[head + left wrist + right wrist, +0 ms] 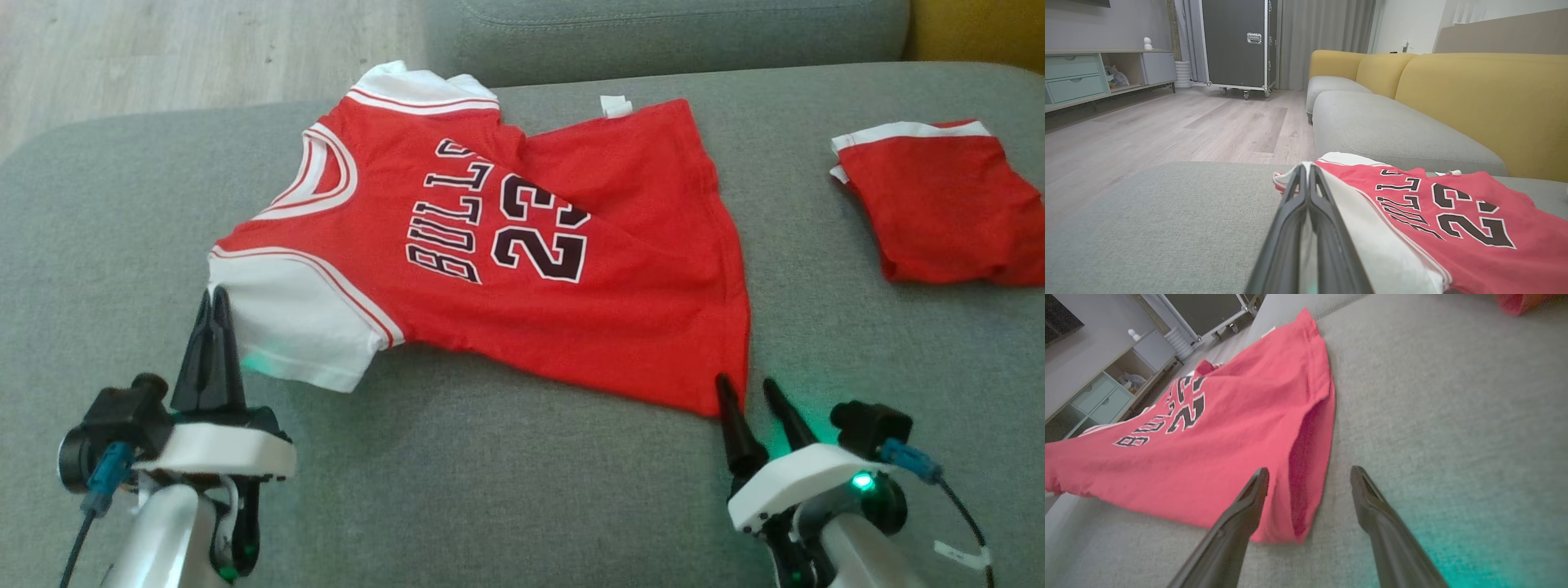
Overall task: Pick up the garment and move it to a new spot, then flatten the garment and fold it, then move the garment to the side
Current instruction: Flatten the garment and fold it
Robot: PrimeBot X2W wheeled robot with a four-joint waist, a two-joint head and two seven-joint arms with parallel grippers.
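Left fingers (214, 359) pinch jersey (571, 314) sleeve.

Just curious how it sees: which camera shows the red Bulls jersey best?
The head view: the Bulls jersey is seen whole on the grey cushion, collar to hem. The left wrist view catches one white sleeve and the lettering; the right wrist view, blurred, the hem corner.

Bare grey cushion (490, 490) before the jersey (522, 310), folded red garment (939, 212) far right, neighbouring seat (653, 33) behind
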